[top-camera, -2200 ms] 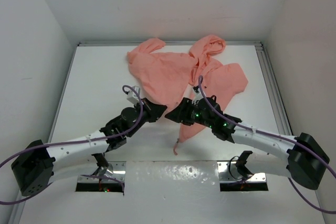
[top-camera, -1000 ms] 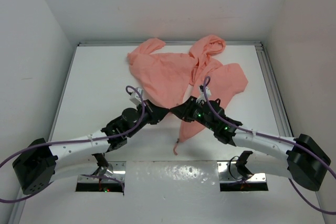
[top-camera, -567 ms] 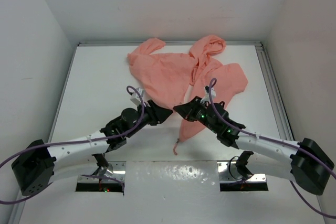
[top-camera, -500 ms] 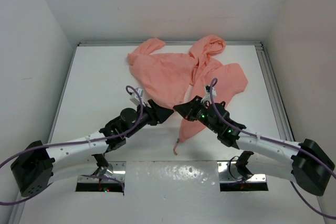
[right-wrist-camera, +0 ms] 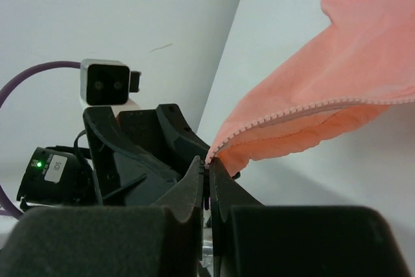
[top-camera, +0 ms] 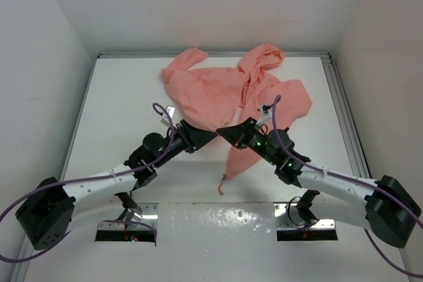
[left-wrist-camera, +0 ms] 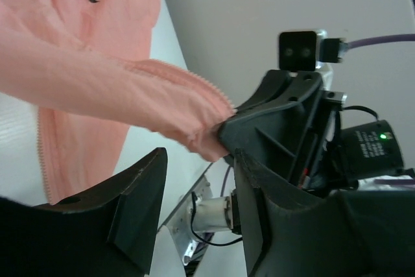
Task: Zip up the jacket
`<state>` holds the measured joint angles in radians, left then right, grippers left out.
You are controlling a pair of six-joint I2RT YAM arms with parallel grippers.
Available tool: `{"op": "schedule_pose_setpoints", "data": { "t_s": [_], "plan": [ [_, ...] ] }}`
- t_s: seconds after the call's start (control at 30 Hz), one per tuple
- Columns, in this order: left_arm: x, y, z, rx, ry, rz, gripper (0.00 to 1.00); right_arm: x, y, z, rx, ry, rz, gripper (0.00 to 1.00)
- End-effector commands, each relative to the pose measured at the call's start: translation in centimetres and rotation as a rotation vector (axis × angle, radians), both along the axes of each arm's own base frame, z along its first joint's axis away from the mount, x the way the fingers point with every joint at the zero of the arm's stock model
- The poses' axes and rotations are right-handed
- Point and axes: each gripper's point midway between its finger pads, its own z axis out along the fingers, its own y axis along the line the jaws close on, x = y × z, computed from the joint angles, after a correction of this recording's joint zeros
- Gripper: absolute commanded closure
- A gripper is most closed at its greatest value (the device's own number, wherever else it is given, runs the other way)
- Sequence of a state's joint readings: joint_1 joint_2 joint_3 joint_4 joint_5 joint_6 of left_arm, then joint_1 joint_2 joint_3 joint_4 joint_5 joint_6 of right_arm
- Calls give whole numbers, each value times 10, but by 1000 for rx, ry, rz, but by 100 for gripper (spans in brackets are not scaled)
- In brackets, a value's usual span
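The salmon-pink jacket [top-camera: 211, 94] lies crumpled across the back middle of the white table, one front panel trailing toward the near edge. My right gripper [top-camera: 225, 131] is shut on the bottom end of a zipper edge [right-wrist-camera: 292, 111], with the toothed strip running out from its fingertips. In the right wrist view the jaws [right-wrist-camera: 209, 167] pinch the corner, lifted off the table. My left gripper [top-camera: 203, 135] faces it tip to tip, open. In the left wrist view nothing sits between the fingers [left-wrist-camera: 139, 202]; the held jacket corner [left-wrist-camera: 194, 121] hangs just ahead of them.
A raised metal rail [top-camera: 342, 107] borders the table, with white walls close on three sides. A shiny plate [top-camera: 218, 219] and both arm mounts sit at the near edge. A thin jacket strip [top-camera: 223, 186] dangles toward that plate.
My left gripper has opened and let go of the fabric. The right gripper has closed on the zipper end, and only the right wrist has moved slightly toward the back.
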<state>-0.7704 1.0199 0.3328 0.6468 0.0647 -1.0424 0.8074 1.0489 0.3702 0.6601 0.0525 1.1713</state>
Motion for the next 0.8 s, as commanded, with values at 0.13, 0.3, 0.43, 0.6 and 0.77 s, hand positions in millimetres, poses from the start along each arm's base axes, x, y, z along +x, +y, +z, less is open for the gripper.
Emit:
{"op": "schedule_pose_setpoints", "data": {
  "t_s": [0.13,0.3,0.43,0.6,0.77],
  "plan": [
    [-4,-5,41,-118,-100,-43,54,-4,6,27,133,-13,32,100],
    [-3,-7,44,-120,-118,-50,60,-5,9,31,126,-8,48,100],
    [1,-7,47,-109,-135,-36,68,-4,11,33,159,17,50,100],
    [5,-4,53,-99,-151,-10,83,-5,11,29,203,51,55,100],
    [13,4,58,-55,-190,51,100,-3,12,18,172,96,38,93]
  ]
}}
